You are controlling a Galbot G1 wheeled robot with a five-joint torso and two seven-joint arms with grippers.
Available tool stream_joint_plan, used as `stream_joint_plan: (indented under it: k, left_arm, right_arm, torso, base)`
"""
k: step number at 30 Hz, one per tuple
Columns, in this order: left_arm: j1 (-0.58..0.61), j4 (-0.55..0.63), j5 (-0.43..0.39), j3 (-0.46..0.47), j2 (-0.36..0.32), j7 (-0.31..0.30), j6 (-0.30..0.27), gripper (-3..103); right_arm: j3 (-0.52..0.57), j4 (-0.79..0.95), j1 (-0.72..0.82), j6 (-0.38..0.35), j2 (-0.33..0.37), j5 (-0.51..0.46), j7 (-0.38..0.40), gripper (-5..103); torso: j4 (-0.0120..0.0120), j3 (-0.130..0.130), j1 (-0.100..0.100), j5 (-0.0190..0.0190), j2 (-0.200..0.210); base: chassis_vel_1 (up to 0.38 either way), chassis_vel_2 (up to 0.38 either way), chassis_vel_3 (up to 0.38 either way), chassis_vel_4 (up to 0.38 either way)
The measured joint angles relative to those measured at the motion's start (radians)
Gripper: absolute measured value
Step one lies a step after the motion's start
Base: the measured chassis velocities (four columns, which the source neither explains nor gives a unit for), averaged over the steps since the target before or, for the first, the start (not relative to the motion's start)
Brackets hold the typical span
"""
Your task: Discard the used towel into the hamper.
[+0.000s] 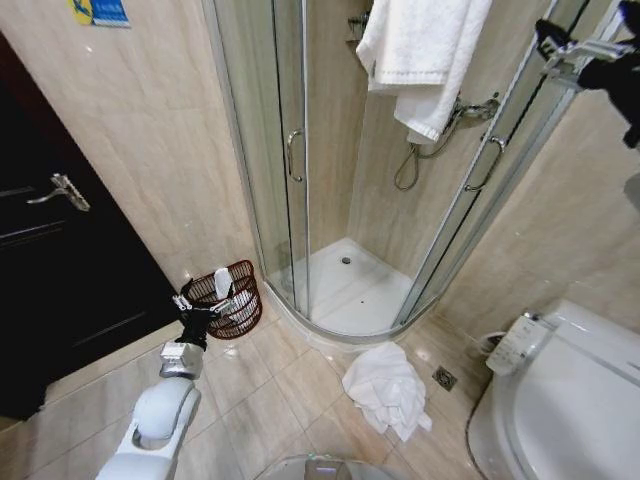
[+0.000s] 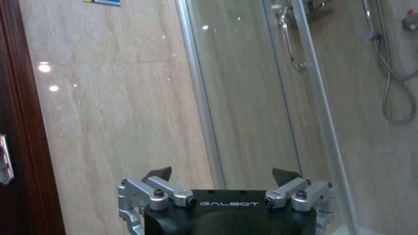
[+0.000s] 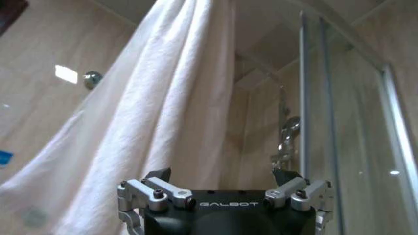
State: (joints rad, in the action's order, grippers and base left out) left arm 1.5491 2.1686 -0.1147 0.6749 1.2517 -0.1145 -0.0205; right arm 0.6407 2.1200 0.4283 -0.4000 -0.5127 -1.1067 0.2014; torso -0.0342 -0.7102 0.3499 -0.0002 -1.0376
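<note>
Tiled bathroom floor, dark reddish-brown open-weave hamper (image 1: 226, 299), both claws (image 2: 222, 175) (image 3: 222, 175) released.

A corner shower stall (image 1: 330, 180) with curved glass doors stands against beige tiled walls (image 1: 150, 130). A shower hose (image 1: 415, 160) loops down the back wall above the white tray (image 1: 345, 285). A dark door (image 1: 50, 250) with a metal handle (image 1: 60, 190) stands at left, a toilet (image 1: 570, 400) at right.
</note>
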Motion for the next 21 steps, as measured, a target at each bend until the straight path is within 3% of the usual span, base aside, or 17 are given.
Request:
stream_joint_plan:
  k: [7,10,12,13,15,16,17,19,21]
  left_arm:
    - [0.002,0.011,0.0,-0.007,0.003,-0.002,-0.006,100]
    - [0.01,0.011,0.003,-0.006,0.005,-0.002,-0.006,100]
    - [0.01,0.011,0.003,-0.006,0.005,-0.002,-0.006,100]
    - [0.01,0.012,0.006,-0.009,0.007,-0.002,-0.006,100]
    - [0.01,0.012,0.008,-0.01,0.007,-0.002,-0.006,100]
    - [0.011,0.015,0.013,-0.016,0.01,-0.004,-0.007,100]
    - [0.014,0.021,0.016,-0.02,0.013,-0.005,-0.009,100]
    - [0.021,0.028,0.019,-0.022,0.014,-0.006,-0.01,100]
    - [0.032,0.033,0.021,-0.017,0.015,-0.006,-0.01,100]
  right_arm:
    - [-0.016,-0.088,-0.025,0.007,0.016,0.027,-0.045,100]
    - [-0.047,-0.175,-0.027,0.045,0.006,0.15,-0.051,100]
    - [-0.061,-0.186,-0.039,0.051,0.0,0.173,-0.045,100]
    - [-0.138,-0.229,-0.111,0.082,-0.027,0.251,-0.015,100]
    - [-0.158,-0.24,-0.125,0.091,-0.033,0.268,-0.011,100]
    - [-0.221,-0.275,-0.161,0.131,-0.058,0.331,-0.001,100]
    - [-0.276,-0.312,-0.185,0.18,-0.089,0.4,0.008,100]
    - [-0.327,-0.321,-0.211,0.208,-0.123,0.451,0.023,100]
    - [-0.388,-0.281,-0.265,0.195,-0.162,0.439,0.074,100]
  torso:
    - [0.0,-0.015,0.012,0.0003,-0.027]
    - [0.0004,-0.03,0.023,0.0011,-0.053]
    - [0.0004,-0.031,0.024,0.0012,-0.055]
    - [0.0002,-0.038,0.03,0.0003,-0.067]
    - [0.0003,-0.039,0.031,-0.0006,-0.07]
    - [0.0002,-0.044,0.035,-0.0015,-0.078]
    - [-0.0001,-0.048,0.038,0.0002,-0.086]
    - [-0.0003,-0.053,0.043,0.0017,-0.094]
    - [-0.0003,-0.06,0.049,-0.0001,-0.108]
  base:
    - [0.0,0.0,0.0,0.0]
    - [0.0,0.0,0.0,0.0]
    - [0.0,0.0,0.0,0.0]
    - [0.0,0.0,0.0,0.0]
    - [0.0,0.0,0.0,0.0]
    - [0.0,0.0,0.0,0.0]
    - [0.0,0.0,0.0,0.0]
    - [0.0,0.0,0.0,0.0]
    - [0.0,0.0,0.0,0.0]
